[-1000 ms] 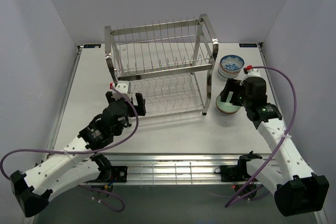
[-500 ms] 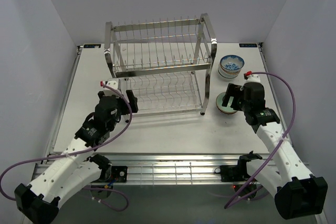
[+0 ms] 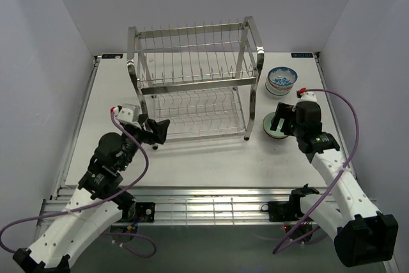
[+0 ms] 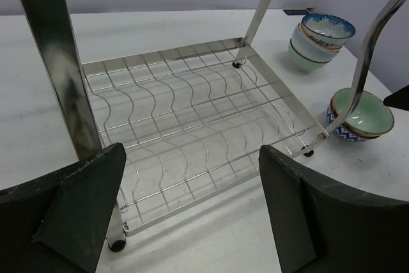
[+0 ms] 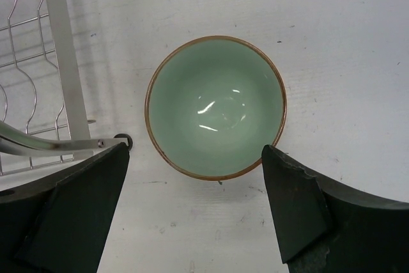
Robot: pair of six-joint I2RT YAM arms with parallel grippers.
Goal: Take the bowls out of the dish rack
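The dish rack (image 3: 192, 84) stands at the back middle of the table, and I see no bowls on either tier. Its lower tier fills the left wrist view (image 4: 192, 110). A stack of bowls (image 3: 282, 81) with a blue-and-white one on top stands right of the rack and also shows in the left wrist view (image 4: 318, 39). A mint-green bowl (image 3: 273, 129) sits upright on the table by the rack's front right leg (image 4: 361, 113). My right gripper (image 3: 282, 121) is open and hovers above this bowl (image 5: 215, 107). My left gripper (image 3: 153, 131) is open and empty at the rack's front left corner.
The rack's post (image 5: 61, 43) and foot stand just left of the green bowl. White walls close in the table on the left, back and right. An aluminium rail (image 3: 211, 206) runs along the near edge.
My left arm has risen a little and turned at the rack's front left corner. The rack has settled a little. My right gripper has stayed above the green bowl.
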